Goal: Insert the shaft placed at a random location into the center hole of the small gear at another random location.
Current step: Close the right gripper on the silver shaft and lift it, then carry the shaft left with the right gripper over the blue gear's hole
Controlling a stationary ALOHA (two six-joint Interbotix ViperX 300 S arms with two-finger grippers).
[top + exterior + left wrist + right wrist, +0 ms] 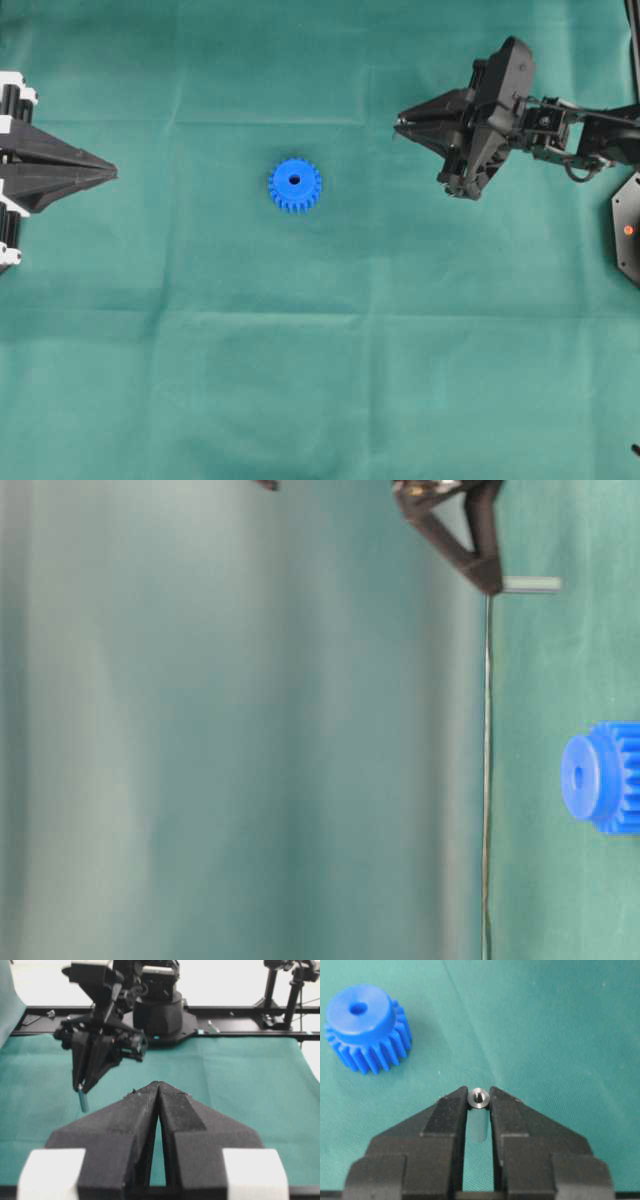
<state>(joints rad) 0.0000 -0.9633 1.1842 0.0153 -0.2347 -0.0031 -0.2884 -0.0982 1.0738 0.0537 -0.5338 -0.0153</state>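
Shaft (479,1110) between tool (479,1102) fingertips, small gear (366,1027) upper left.

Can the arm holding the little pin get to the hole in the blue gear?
Probably yes. The right gripper is shut on the shaft, and only bare green cloth lies between it and the small gear. The center hole faces up, uncovered.

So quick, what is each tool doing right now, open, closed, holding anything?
Left tool: closed, holding nothing.
Right tool: closed on the shaft, lifted off the cloth, away from the small gear.
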